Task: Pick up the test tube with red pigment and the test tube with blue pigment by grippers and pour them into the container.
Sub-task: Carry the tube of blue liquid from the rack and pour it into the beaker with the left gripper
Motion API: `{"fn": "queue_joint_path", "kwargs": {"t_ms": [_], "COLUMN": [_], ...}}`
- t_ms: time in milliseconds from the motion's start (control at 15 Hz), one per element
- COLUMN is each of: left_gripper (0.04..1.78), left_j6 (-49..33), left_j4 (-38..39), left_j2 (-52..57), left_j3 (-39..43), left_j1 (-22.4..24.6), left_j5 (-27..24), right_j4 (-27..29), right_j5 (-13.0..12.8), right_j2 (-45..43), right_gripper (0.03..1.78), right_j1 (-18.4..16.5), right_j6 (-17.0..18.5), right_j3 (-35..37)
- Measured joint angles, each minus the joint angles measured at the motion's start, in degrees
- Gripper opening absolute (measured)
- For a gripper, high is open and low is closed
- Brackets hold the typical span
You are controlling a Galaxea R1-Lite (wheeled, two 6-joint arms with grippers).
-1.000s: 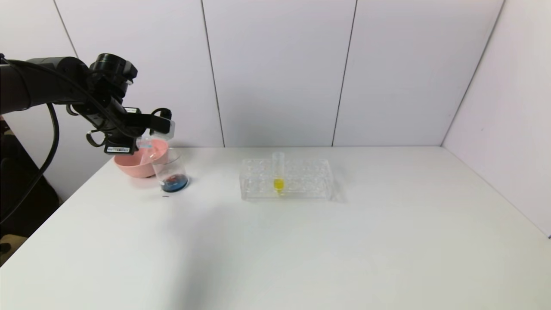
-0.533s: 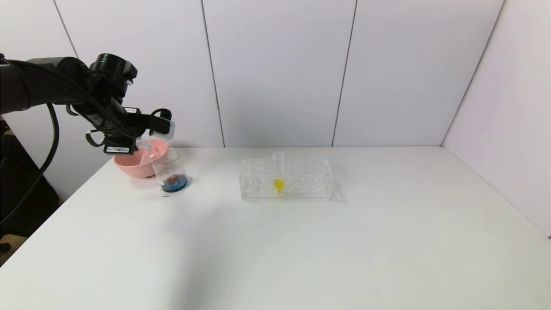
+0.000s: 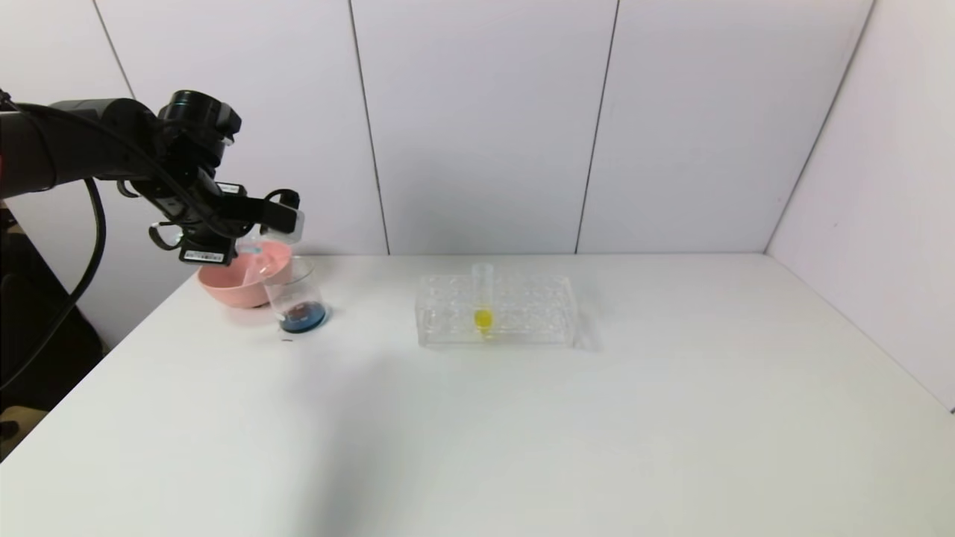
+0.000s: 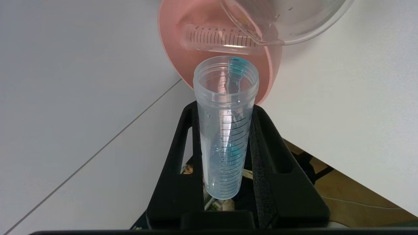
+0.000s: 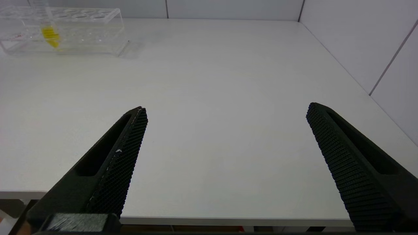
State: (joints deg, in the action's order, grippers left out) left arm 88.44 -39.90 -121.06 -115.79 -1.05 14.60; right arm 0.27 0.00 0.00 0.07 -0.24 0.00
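My left gripper (image 3: 287,216) is shut on a clear graduated tube (image 4: 225,130) that holds only blue residue and a blue drop at its mouth. It holds the tube (image 3: 291,222) tilted in the air, above the glass beaker (image 3: 296,302) and the pink bowl. The beaker holds dark blue liquid with a reddish patch at its bottom; its rim (image 4: 294,29) shows in the left wrist view. No tube with red liquid shows. My right gripper (image 5: 227,109) is open and empty over the table's front edge.
The pink bowl (image 3: 235,282) stands behind the beaker at the table's far left; an empty graduated tube (image 4: 215,39) lies in the bowl (image 4: 173,55). A clear tube rack (image 3: 522,313) with a yellow-liquid tube (image 3: 483,306) stands mid-table.
My left gripper has held still with the tube still in it. Nothing has moved.
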Motion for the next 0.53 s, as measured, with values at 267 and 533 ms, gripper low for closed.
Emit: {"fn": "queue_joint_path", "kwargs": {"t_ms": [267, 533], "left_gripper": [0.44, 0.44], "left_j6": [0.96, 2.62], "left_j4": [0.4, 1.07], "left_j2": [0.0, -0.1], "left_j3": [0.0, 0.02], "left_j1": [-0.85, -1.04], "left_j5": [1.57, 2.69], "right_j4": [0.0, 0.0], "right_j5": [0.0, 0.0], "right_j2": [0.0, 0.0], "right_gripper": [1.77, 1.77], "right_j1": [0.02, 0.0], "right_j6": [0.0, 0.0], "right_j3": [0.0, 0.0]}}
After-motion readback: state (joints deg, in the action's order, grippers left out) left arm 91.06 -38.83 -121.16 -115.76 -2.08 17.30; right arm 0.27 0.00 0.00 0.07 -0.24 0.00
